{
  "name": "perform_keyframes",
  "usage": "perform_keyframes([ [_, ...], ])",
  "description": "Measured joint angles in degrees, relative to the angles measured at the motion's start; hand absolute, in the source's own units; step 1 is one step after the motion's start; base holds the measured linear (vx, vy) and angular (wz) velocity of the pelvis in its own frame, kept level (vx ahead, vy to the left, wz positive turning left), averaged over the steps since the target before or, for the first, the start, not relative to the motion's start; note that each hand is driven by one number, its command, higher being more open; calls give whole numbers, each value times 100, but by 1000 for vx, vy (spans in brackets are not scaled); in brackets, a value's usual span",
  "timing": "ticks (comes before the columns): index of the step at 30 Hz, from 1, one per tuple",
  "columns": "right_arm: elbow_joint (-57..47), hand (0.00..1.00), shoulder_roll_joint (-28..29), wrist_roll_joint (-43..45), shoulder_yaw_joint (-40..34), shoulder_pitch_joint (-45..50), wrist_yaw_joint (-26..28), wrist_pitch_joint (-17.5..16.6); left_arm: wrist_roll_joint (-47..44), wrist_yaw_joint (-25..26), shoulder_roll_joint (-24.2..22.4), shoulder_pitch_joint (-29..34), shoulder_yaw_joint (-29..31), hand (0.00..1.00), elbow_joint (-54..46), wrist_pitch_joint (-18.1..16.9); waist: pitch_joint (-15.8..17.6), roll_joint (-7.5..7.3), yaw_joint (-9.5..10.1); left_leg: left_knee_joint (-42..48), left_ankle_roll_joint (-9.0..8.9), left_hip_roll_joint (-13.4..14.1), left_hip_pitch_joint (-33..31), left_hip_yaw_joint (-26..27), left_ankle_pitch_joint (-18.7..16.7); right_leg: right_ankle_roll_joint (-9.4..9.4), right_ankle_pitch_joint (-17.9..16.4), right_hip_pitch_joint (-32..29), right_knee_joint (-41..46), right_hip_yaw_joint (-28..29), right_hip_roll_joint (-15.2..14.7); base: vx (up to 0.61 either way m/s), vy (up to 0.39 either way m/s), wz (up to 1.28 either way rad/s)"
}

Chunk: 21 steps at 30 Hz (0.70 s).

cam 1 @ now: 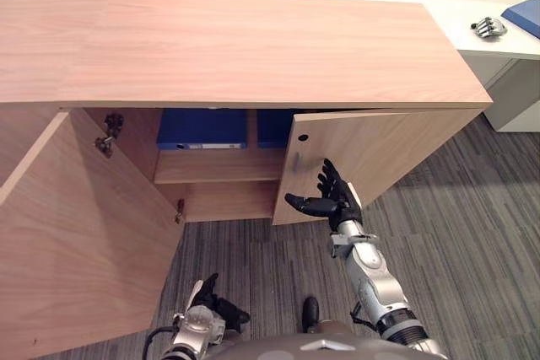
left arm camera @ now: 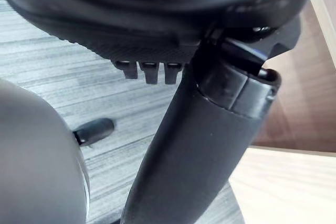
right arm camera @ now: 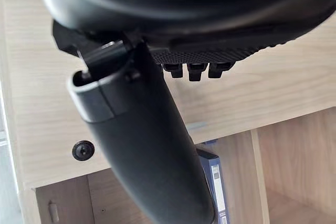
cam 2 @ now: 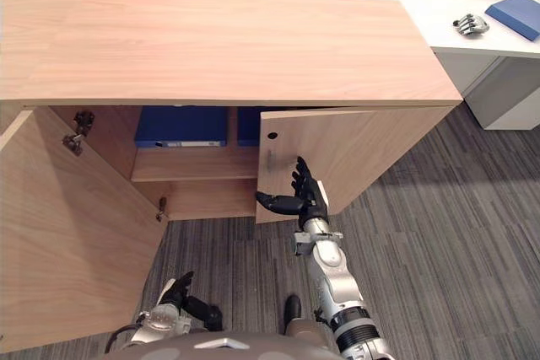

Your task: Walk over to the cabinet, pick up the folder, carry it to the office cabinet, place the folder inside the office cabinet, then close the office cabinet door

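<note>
Already shelved, the blue folder (cam 1: pixel 202 128) lay far-left of the right robot hand (cam 1: pixel 331 200), which, spread open, faced the half-shut right door (cam 1: pixel 371 153) just beyond it

Eye views share the office cabinet (cam 1: pixel 236 48) from above; wrist views close.

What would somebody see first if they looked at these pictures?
Probably the big wooden cabinet with both doors open: the left door swung wide, the right door only partly. Next comes the robot's dark right hand, fingers spread, just in front of the right door's lower edge. Inside, blue folders sit on the shelf.
</note>
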Motion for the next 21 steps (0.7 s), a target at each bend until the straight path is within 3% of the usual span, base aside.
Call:
perform_keyframes([
  [8,242,100,91,-949,-213,611,191,62,-11,-1,-6,32,-3,100,-46,2,-3,1,-3,-2,-39,17,102,24,-13,7,-44,103,-4,-6,15,8,5,0],
  [14,1632,100,43,-2207,-220,949,245,202,-3,-9,-23,81,-14,100,-46,0,-19,21,-18,-1,-67,47,440,279,-89,7,-43,305,-18,229,63,-4,7,-21],
  [21,2838,100,-10,-2435,-621,1000,250,316,0,-79,-45,138,-73,100,-30,0,-74,102,-29,-4,-70,64,714,516,-102,-1,1,435,-5,443,101,-45,0,-19],
])
